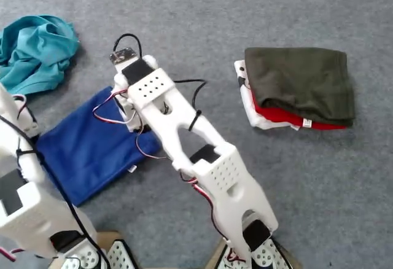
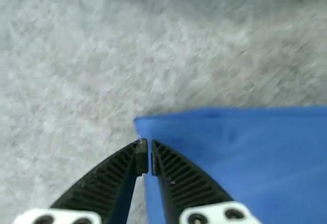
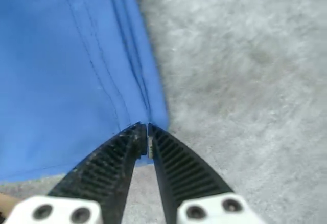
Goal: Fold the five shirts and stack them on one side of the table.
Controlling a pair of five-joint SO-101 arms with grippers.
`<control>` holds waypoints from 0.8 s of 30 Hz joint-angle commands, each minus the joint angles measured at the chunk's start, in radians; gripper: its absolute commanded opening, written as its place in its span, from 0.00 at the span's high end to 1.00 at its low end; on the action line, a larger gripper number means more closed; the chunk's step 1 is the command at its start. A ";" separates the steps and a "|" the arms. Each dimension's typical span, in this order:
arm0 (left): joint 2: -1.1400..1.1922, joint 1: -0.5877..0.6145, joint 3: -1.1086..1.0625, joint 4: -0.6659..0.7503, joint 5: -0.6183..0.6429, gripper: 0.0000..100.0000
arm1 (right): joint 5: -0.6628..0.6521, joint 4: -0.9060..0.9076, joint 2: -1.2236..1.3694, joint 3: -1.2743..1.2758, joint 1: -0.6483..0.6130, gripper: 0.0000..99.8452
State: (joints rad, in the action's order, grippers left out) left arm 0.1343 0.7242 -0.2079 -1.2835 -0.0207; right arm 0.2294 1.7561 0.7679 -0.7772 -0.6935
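Observation:
A folded blue shirt lies flat at the left-middle of the grey table. My left gripper is shut on the shirt's corner by the table's left edge, with cloth running between the fingers. My right gripper is shut on the shirt's hemmed edge at its far right corner, under the white arm that crosses the table. A crumpled teal shirt sits at the far left. On the right is a stack: an olive shirt over a red one over a white one.
Grey felt covers the whole table. Open cloth lies between the blue shirt and the stack, and along the far edge. The left arm's white body and both arm bases stand at the near edge.

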 commanded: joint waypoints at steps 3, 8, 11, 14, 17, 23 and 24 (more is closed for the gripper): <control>-0.055 0.070 0.039 -0.034 -0.018 0.95 | 0.015 0.006 -0.197 0.214 -0.071 0.98; -0.054 0.091 0.038 -0.034 -0.018 0.95 | 0.107 -0.094 -0.211 0.343 -0.106 0.81; -0.054 0.093 0.038 -0.034 -0.018 0.95 | 0.103 -0.133 -0.179 0.337 -0.114 0.68; -0.052 0.101 0.038 -0.034 -0.018 0.95 | 0.110 -0.144 -0.139 0.275 -0.118 0.63; -0.052 0.101 0.038 -0.034 -0.018 0.95 | 0.127 -0.138 -0.093 0.179 -0.118 0.64; -0.054 0.091 0.050 -0.025 -0.018 0.95 | 0.176 -0.135 0.025 0.041 -0.137 0.66; -0.054 0.091 0.050 -0.025 -0.018 0.95 | 0.189 -0.137 0.053 0.024 -0.141 0.66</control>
State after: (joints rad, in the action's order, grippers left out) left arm 0.1343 0.8163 -0.2048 -1.3096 -0.0253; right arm 0.3874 1.6210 0.7894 -0.6728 -0.8193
